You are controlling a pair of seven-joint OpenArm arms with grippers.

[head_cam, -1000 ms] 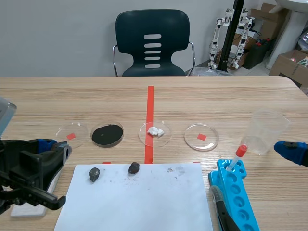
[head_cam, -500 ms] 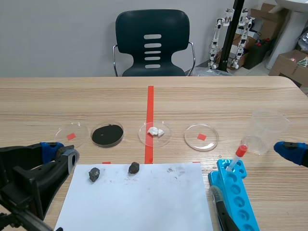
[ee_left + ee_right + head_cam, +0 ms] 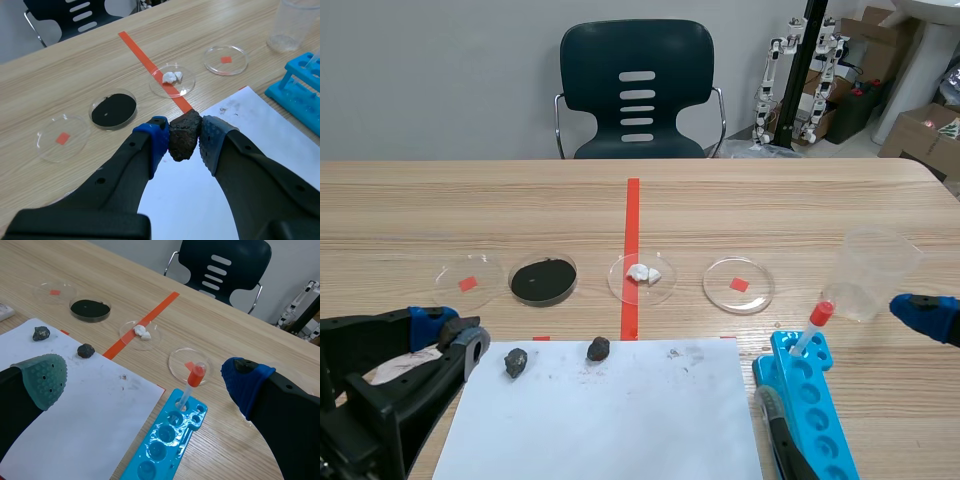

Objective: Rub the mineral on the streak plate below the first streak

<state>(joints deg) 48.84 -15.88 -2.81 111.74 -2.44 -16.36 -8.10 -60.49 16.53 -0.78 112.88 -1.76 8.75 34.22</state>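
Between the left claw's padded fingers a dark, rough mineral lump is clamped, over the white paper sheet; the left wrist view shows this lump, which can also be made out in the scene view. Right claw gapes apart, a blue plastic tube rack beneath it.

The mineral is blackish-brown, the sheet white with grey smudges, the rack bright blue.

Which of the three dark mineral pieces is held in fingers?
The mineral piece clamped between the fingers of the left gripper. The other two pieces lie loose on the white paper.
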